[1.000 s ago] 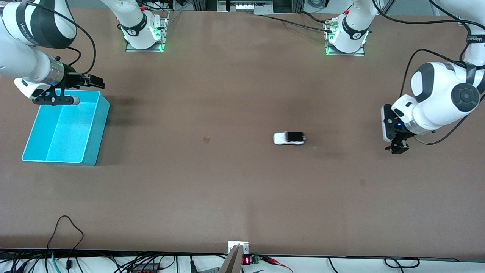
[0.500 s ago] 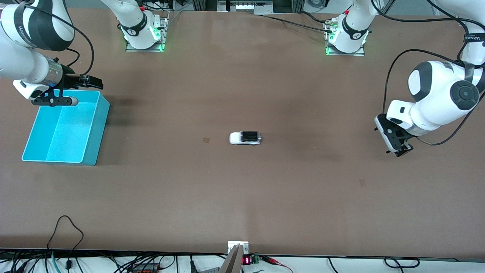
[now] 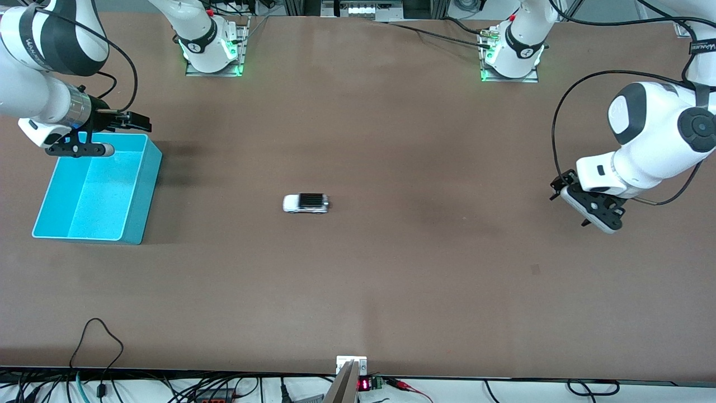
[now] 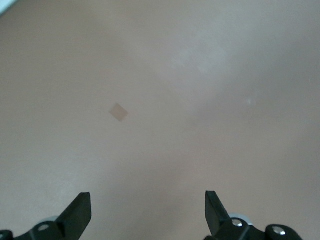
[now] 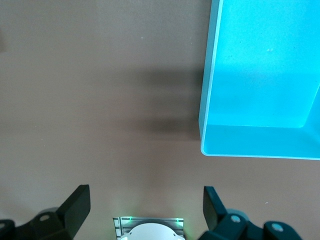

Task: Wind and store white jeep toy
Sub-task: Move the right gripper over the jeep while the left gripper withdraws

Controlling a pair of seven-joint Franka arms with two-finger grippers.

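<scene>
The white jeep toy [image 3: 305, 203], with its black roof panel, stands on its wheels near the middle of the brown table, held by nothing. My left gripper [image 3: 561, 187] hangs open over bare table near the left arm's end, well away from the toy. In the left wrist view the left gripper [image 4: 146, 210] has only table between its fingers. My right gripper [image 3: 134, 118] is open at the cyan bin's [image 3: 144, 196] edge nearest the robots' bases. The right wrist view shows the right gripper [image 5: 145, 205] empty, with the bin [image 5: 206, 100] close by. Neither wrist view shows the toy.
The cyan bin holds nothing and stands at the right arm's end of the table. Both arm bases [image 3: 211, 53] [image 3: 512, 56] are mounted along the table's edge farthest from the front camera. A small square mark [image 3: 304, 206] lies under the toy.
The jeep has rolled on its own across the table toward the bin's end. The left gripper has risen a little and turned. The right arm has barely moved.
</scene>
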